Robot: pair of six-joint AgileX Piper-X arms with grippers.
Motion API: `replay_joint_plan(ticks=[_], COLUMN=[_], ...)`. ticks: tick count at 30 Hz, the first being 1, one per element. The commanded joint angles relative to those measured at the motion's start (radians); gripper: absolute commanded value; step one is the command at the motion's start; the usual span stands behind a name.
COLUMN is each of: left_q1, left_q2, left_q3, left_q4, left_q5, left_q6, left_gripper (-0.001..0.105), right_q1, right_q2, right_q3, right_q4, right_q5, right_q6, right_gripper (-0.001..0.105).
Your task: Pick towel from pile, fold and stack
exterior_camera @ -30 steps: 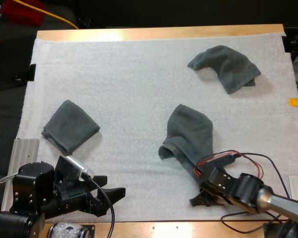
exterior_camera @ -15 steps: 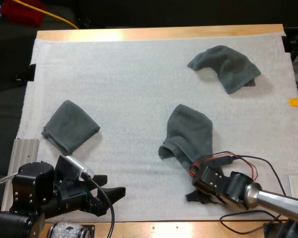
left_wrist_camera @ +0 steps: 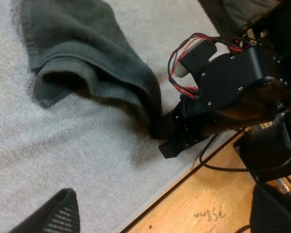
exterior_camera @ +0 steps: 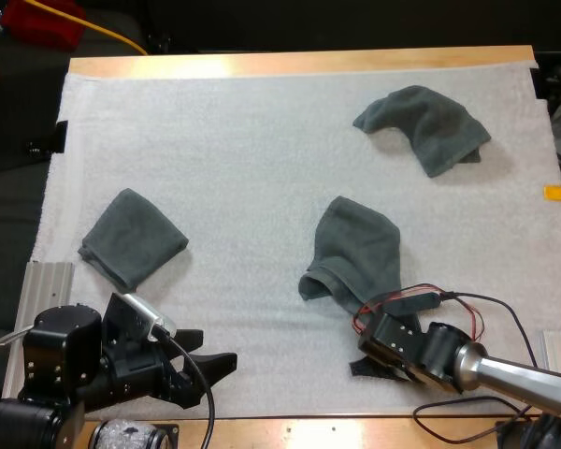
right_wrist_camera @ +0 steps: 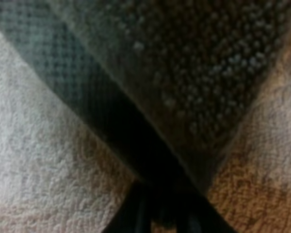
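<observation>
A crumpled grey-green towel lies in the middle of the white mat. My right gripper is low on the mat at this towel's near corner. Close up, the towel's corner narrows down between the dark fingers, which press on its tip; the right gripper is shut on it. Seen from the left wrist, the right gripper touches the towel's edge. My left gripper hovers open at the mat's near left. A folded towel lies at the left. Another crumpled towel lies far right.
A metal rail lies along the mat's left edge. The wooden table edge runs just in front of the right gripper. Bare mat stretches between the folded towel and the middle towel.
My right gripper has slid a little to the left along the mat's near edge, closer under the middle towel's corner. The left arm and all towels have stayed put.
</observation>
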Motion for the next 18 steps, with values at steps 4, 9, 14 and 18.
replay_joint_plan(ticks=[4, 9, 14, 18], left_q1=[-0.004, -0.004, -0.006, -0.022], left_q2=[0.001, 0.001, 0.001, 0.001], left_q3=[-0.002, -0.002, -0.002, -0.002], left_q4=[-0.005, -0.005, -0.005, -0.005], left_q5=[0.014, 0.014, 0.014, 0.012], left_q6=[-0.004, -0.004, -0.004, 0.005], left_gripper=[0.070, 0.070, 0.070, 0.070], right_q1=[-0.003, -0.003, -0.003, 0.000], right_q2=[0.025, 0.001, -0.068, -0.119], right_q3=[0.011, -0.001, -0.038, -0.059], right_q4=[0.016, 0.055, 0.144, 0.240], right_q5=[0.016, 0.019, 0.039, 0.026], right_q6=[0.000, -0.008, -0.073, -0.111], right_gripper=[0.001, 0.001, 0.001, 0.001])
